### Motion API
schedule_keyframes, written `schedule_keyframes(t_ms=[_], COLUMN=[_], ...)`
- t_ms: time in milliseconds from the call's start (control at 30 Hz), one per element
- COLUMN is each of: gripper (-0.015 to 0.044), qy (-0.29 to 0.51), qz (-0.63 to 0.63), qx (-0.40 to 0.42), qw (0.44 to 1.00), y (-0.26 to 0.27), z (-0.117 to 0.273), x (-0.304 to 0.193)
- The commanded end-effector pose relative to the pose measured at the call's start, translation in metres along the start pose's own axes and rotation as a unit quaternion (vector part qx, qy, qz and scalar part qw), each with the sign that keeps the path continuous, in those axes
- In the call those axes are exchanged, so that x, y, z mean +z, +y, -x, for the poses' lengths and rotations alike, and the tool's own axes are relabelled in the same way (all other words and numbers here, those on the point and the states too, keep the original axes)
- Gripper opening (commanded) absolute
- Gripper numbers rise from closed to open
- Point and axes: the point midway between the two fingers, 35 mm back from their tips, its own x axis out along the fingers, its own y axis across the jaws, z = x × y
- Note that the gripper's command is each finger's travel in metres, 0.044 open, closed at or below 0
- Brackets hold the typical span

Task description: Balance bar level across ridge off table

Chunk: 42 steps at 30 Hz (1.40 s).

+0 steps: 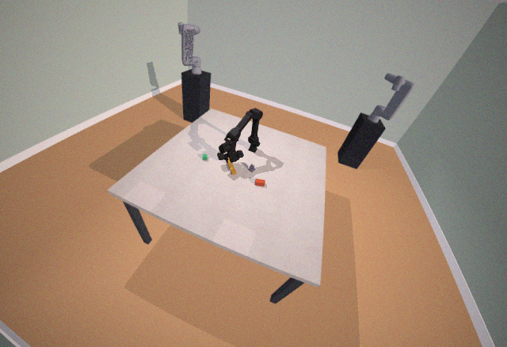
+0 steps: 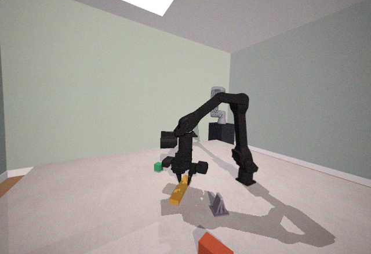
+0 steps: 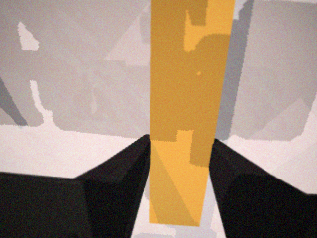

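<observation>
The orange-yellow bar (image 1: 232,169) (image 2: 178,193) (image 3: 183,89) lies flat on the table, beside the ridge and apart from it. My gripper (image 1: 229,160) (image 2: 184,182) (image 3: 179,143) points down at the bar's end nearer the green cube. Its fingertips meet both long sides of the bar close to that end, so it is shut on the bar. In the wrist view the short end of the bar shows between the fingers. The small grey-purple ridge (image 1: 251,167) (image 2: 219,206) stands upright on the table with nothing on it. The ridge is outside the wrist view.
A red block (image 1: 260,182) (image 2: 212,245) lies on the table (image 1: 184,196) beyond the ridge, on the side toward the exterior camera. A green cube (image 1: 204,157) (image 2: 157,166) sits on the other side of the gripper. Two grey arms stand on black pedestals off the table.
</observation>
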Motion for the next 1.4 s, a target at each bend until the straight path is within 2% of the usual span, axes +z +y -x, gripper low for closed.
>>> schedule_keyframes(t_ms=[0, 67, 200, 1367], gripper=[0.0117, 0.0104, 0.0000, 0.0000], qy=[0.000, 0.000, 0.000, -0.002], qz=[0.000, 0.000, 0.000, 0.002], qx=[0.000, 0.000, 0.000, 0.001], qw=[1.000, 1.000, 1.000, 1.000], y=[0.000, 0.000, -0.001, -0.001], z=[0.000, 0.000, 0.006, 0.095], x=[0.000, 0.000, 0.001, 0.001])
